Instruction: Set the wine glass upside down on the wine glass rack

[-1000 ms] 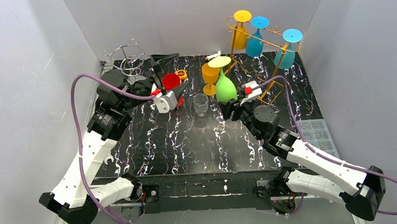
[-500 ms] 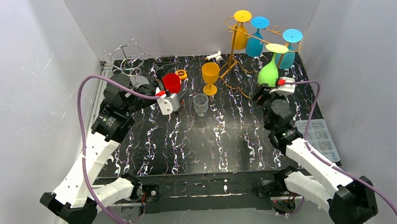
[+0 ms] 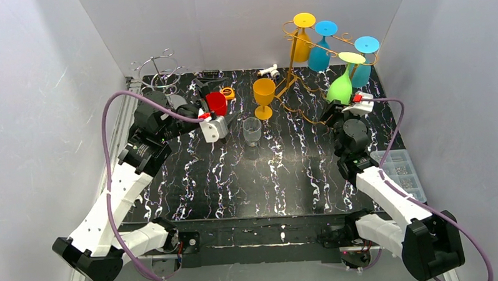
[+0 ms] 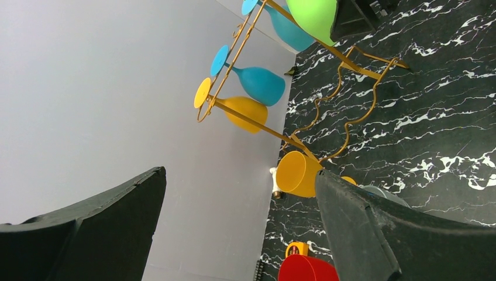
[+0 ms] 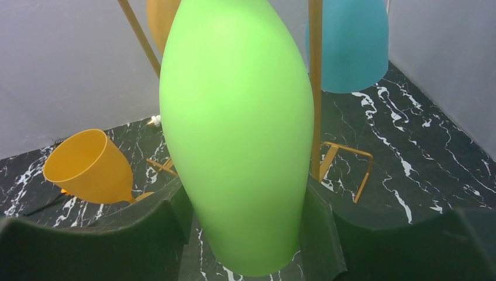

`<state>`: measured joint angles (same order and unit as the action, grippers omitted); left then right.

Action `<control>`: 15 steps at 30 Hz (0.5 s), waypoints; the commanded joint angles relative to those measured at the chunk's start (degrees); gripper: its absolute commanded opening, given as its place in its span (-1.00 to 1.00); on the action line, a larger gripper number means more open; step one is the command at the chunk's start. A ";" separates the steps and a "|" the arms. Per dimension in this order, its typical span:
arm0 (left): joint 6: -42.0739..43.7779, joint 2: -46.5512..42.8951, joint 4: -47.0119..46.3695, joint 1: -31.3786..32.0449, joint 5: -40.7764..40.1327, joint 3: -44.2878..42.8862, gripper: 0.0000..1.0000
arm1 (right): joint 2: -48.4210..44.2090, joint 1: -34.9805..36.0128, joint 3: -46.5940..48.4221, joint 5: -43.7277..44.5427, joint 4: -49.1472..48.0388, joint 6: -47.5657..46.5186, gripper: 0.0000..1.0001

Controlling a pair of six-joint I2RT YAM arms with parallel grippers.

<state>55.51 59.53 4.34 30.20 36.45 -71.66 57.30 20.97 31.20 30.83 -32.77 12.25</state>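
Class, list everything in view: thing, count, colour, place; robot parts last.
rack: one, gold, back right
yellow glass: one, upside down on rack
blue glasses: two, upside down on rack
green glass: one, held upside down at the rack
orange glass: one, upright, centre back
clear glass: one, centre
red cup: one, back left
wire stand: one, silver, back left corner
left pincer: one, black, open, near red cup
right pincer: one, black, shut on green glass

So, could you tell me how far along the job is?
Done: yellow, blue and light-blue glasses hang inverted on the gold rack. In hand: the right gripper holds the green glass upside down at the rack's rail. Left: seating its foot, which I cannot confirm, and releasing.
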 commanded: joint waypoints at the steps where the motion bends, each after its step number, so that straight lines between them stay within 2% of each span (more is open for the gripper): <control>1: -0.01 0.10 -2.02 0.23 1.37 0.61 0.97 | -0.02 -1.54 -0.32 -0.94 -5.69 0.93 0.13; 15: -0.01 1.04 -3.06 0.17 1.96 0.80 0.97 | 0.15 -5.01 -2.09 -4.11 -5.08 3.03 0.15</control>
<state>55.59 60.64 2.96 30.20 36.97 -71.50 57.49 16.51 29.08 27.81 -34.09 14.11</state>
